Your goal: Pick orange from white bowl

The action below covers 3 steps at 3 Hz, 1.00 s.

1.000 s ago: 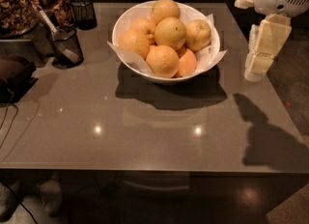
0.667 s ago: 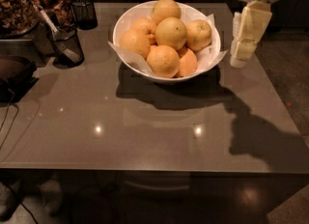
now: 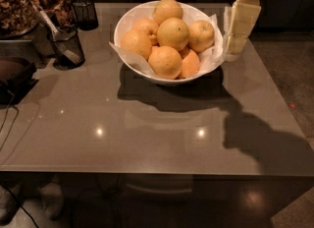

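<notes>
The white bowl stands on the grey table at the back centre, with white paper lining past its rim. Several round fruits are piled in it. The orange, large, pale yellow-orange and with a small dark stem dot, sits on top in the middle. A smaller, deeper-orange fruit lies at the front right. My gripper hangs at the upper right, just outside the bowl's right rim, fingers pointing down, open and empty. It is beside the bowl and above the table, not over the fruit.
A black mesh cup with a utensil stands left of the bowl, another behind it. A container of brown dried food and a dark device with cables sit at the far left. The table's front edge is near.
My gripper has moved left and toward the back, from beside the table's right edge to right next to the bowl's right rim. The bowl and fruit have not moved.
</notes>
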Motion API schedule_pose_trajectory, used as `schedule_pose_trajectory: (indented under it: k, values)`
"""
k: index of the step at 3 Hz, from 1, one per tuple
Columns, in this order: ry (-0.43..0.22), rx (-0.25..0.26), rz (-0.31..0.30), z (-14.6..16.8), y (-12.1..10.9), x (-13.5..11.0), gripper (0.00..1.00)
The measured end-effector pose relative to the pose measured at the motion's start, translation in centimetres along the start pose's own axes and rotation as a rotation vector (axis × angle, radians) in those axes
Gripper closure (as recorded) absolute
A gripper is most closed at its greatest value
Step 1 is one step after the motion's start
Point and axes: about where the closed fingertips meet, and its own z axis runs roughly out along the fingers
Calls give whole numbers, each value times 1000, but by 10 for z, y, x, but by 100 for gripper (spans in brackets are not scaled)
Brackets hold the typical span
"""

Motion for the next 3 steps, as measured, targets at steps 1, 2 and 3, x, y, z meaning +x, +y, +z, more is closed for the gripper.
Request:
schedule_pose_trajectory:
  k: [1,2,3]
  values:
    - [24,17,-104,7,-21,-24,0]
    - [55,46,-233,16,-42,-56,0]
    - [51,63,-235,17,-45,-59,0]
